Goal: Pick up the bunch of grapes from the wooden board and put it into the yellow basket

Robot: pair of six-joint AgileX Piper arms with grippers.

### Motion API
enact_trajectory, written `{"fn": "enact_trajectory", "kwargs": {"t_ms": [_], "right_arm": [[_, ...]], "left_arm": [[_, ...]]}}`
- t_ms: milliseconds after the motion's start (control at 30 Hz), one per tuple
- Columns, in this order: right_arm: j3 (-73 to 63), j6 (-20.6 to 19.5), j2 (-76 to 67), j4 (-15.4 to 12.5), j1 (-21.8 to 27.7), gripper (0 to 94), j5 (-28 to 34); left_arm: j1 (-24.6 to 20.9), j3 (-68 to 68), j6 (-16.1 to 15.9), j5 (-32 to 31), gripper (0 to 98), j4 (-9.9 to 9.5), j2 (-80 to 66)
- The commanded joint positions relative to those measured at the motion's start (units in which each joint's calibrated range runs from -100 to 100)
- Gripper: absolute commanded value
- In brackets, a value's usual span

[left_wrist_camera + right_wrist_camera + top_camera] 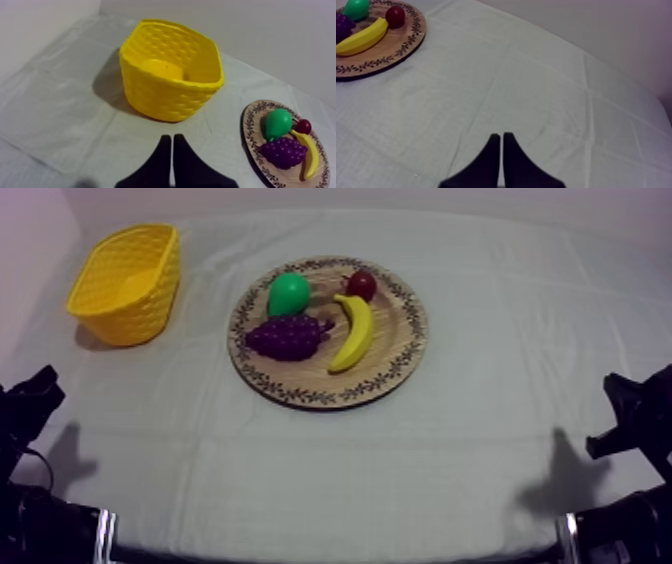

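A purple bunch of grapes (288,337) (283,152) lies on the round wooden board (395,358) (252,137) (396,55) at the table's middle, beside a green pear (288,293) (277,124), a banana (353,332) (362,37) and a small red fruit (361,284) (395,16). The yellow basket (127,283) (170,75) stands at the back left, upright. My left gripper (35,393) (172,142) hovers at the left, shut on nothing, a short way in front of the basket. My right gripper (625,413) (501,140) hovers at the right, fingers together as a narrow wedge over bare cloth.
The grey-white cloth (330,468) covers the table. Inside the basket the floor shows yellow, with nothing else visible. Free cloth lies between the board and both grippers.
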Motion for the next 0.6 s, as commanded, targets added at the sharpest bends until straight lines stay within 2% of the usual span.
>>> {"fn": "enact_trajectory", "kwargs": {"t_ms": [0, 400, 567], "right_arm": [[0.0, 0.0, 0.0, 0.0, 0.0, 0.3, 0.0], [0.0, 0.0, 0.0, 0.0, 0.0, 0.3, 0.0], [0.0, 0.0, 0.0, 0.0, 0.0, 0.3, 0.0]], "left_arm": [[-0.2, 1.2, 0.3, -3.3, 0.1, -0.02, -0.1], [0.0, 1.2, 1.0, -3.3, 0.1, -0.02, -0.1], [4.0, 1.4, -0.9, -4.5, 0.1, -0.16, -0.3]]}}
